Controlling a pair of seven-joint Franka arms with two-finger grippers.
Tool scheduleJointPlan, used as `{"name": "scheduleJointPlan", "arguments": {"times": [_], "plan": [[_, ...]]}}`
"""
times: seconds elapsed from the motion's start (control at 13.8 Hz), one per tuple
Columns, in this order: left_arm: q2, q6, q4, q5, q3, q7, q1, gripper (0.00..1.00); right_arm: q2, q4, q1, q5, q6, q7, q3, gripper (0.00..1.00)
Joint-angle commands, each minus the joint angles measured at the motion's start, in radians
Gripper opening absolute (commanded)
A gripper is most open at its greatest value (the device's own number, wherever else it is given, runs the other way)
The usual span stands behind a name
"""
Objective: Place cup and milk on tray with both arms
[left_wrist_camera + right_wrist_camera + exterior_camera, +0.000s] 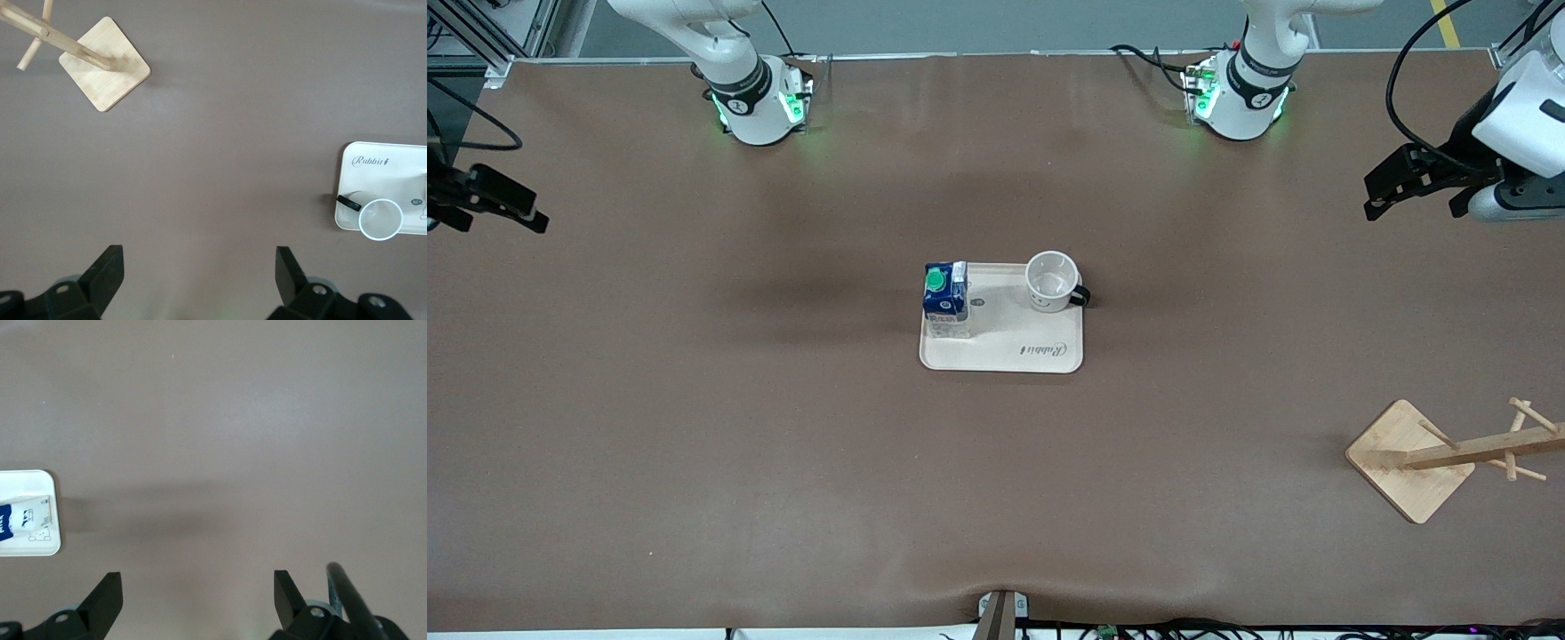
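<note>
Brown tabletop (694,427) lies bare around the tray (1005,354), where the milk (945,300) and cup (1051,281) stand. Both grippers, left (1392,188) and right (503,206), hang open at the table's ends (the wooden stand (105,63) shows only in the front and left wrist views).

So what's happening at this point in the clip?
Nothing is being handled. The cup and the milk both stand upright on the tray at mid-table, the cup toward the left arm's end. Both arms wait apart from it: the left tool and the right tool hang open and empty at their own ends of the table. A wooden stand sits apart, nearer the front camera.
</note>
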Motion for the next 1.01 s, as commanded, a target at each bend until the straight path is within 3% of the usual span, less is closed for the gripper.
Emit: {"name": "scheduleJointPlan", "arguments": {"times": [0.0,0.94], "plan": [[-0.023,-0.003,-0.013,-0.017,0.003,0.015,0.001,1.00,0.014,0.024,-0.010,-0.018,-0.031,-0.010,0.012,1.00],[-0.024,-0.028,-0.009,-0.003,0.000,0.018,-0.001,1.00,0.011,0.045,-0.025,-0.051,-0.034,-0.092,0.012,1.00]]}}
